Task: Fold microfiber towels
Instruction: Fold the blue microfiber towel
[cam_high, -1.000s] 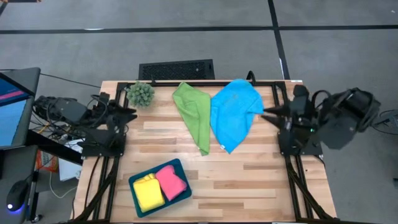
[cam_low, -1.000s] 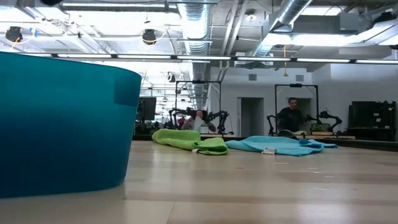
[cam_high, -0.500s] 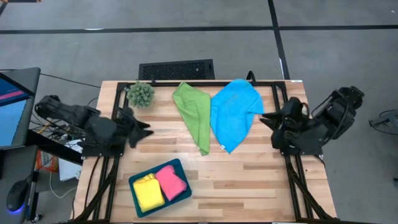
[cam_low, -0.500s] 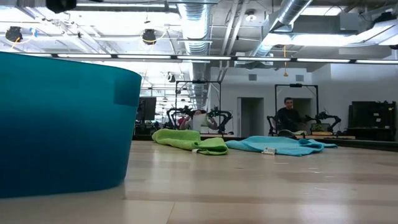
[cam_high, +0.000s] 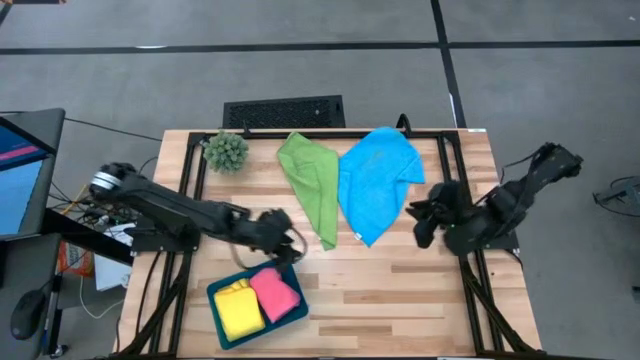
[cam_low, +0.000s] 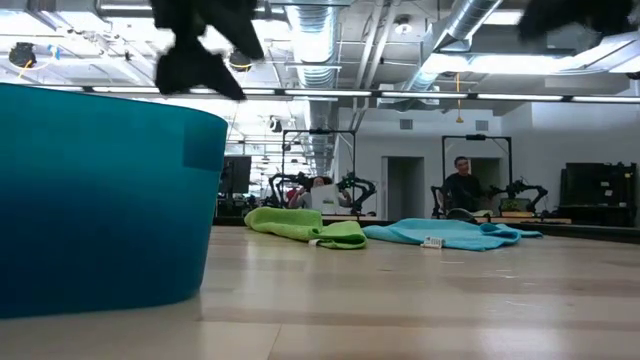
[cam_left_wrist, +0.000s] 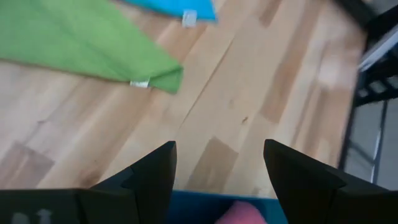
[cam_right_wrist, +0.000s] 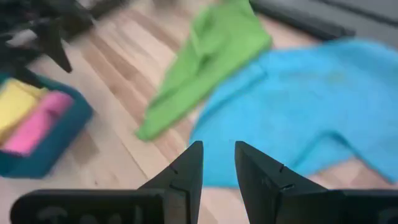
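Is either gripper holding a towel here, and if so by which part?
Nothing is held. The left gripper and right gripper are both empty above the table.

Grey floor (cam_high: 300, 60), ceiling ducts (cam_low: 310, 40), strip lights (cam_low: 480, 97)

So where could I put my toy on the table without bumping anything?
The near right corner of the table, beside the tray, is bare wood. The far end is crowded with the green towel, the blue towel and the plant, and both arms reach over the middle.
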